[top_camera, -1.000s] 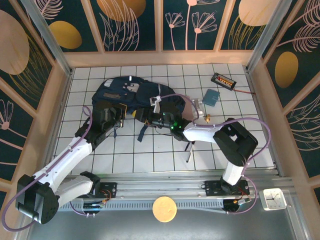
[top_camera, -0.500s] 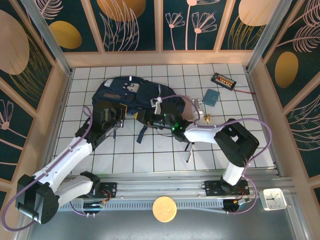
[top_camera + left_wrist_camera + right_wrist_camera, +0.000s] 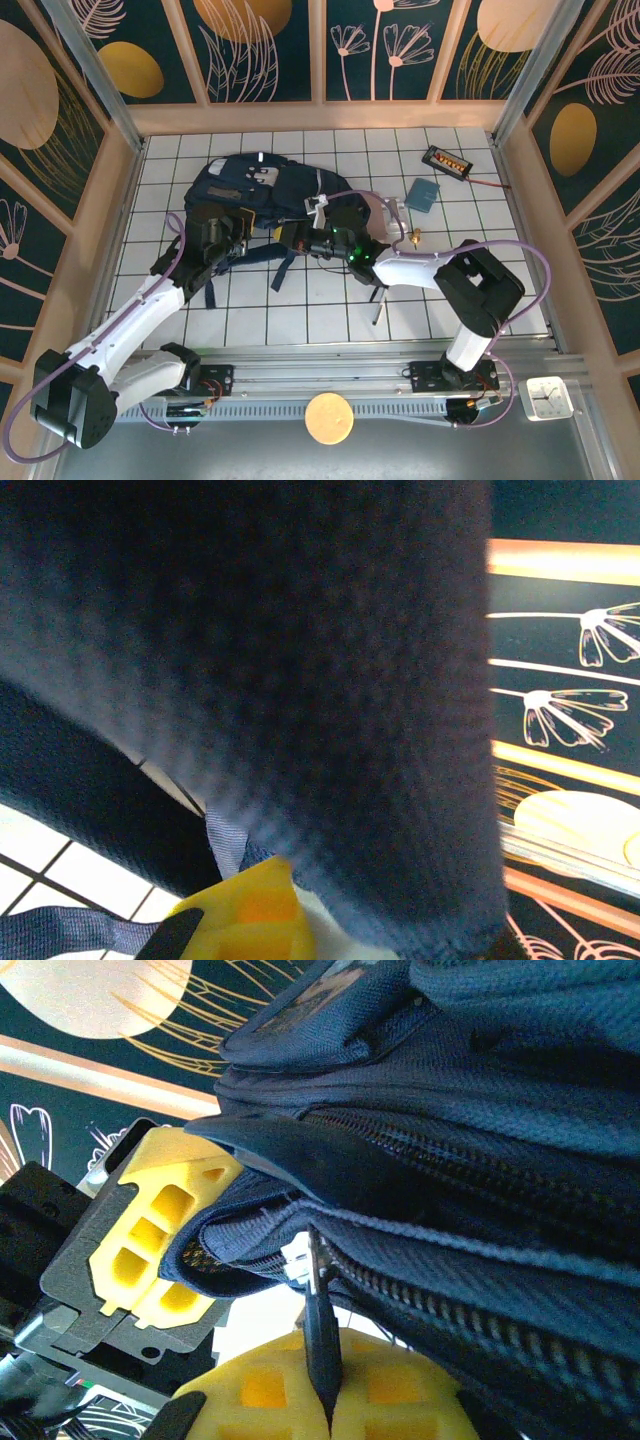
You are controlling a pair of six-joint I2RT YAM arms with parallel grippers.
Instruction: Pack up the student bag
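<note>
The right hand [image 3: 325,1400] is clamped on the zipper pull [image 3: 320,1330] at the near edge of the student bag [image 3: 255,180] — it lies sideways — while for the left hand [image 3: 232,238] I cannot tell the grip.

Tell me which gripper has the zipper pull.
The right gripper, shut on the black zipper pull of the student bag; the left gripper sits at its fabric edge.

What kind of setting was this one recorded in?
Probably a staged robot test cell rather than a real room: a white gridded tabletop boxed in by flower-printed wall panels on a metal frame, with a mounting rail along the near edge.
</note>
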